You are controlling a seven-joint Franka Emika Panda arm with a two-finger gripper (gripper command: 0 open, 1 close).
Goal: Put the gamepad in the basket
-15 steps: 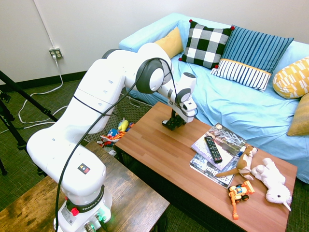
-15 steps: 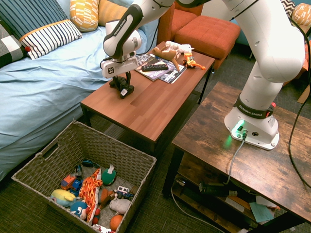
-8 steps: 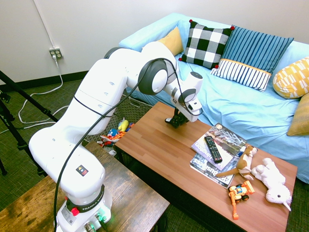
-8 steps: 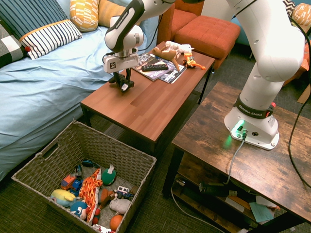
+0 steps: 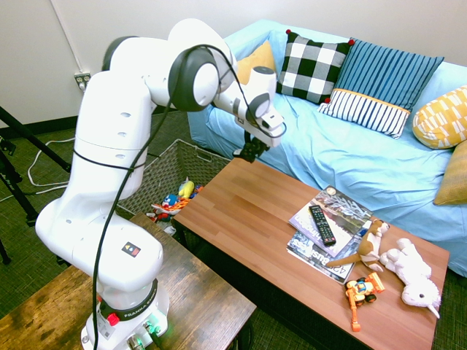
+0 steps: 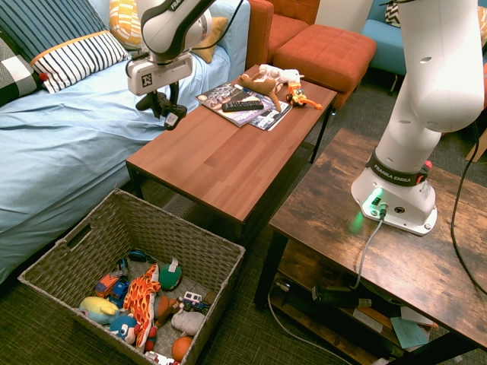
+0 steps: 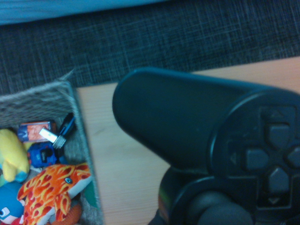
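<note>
The black gamepad hangs in the air over the corner of the wooden coffee table beside the sofa, lifted clear of the tabletop. My gripper is shut on it from above. In the first exterior view the gamepad is a small dark shape under the gripper. Close up, the gamepad fills the wrist view, its direction buttons showing. The wicker basket stands on the floor off the table's end, below and to the side of the gamepad; it shows as the basket behind the arm and the basket corner.
The basket holds several soft toys. A slim black remote lies on magazines at the table's other end, beside plush animals and an orange toy. The blue sofa with pillows runs along the table.
The arm has swung up and toward the basket end of the table, lifting the gamepad from the tabletop into the air over the corner. The grip is unchanged.
</note>
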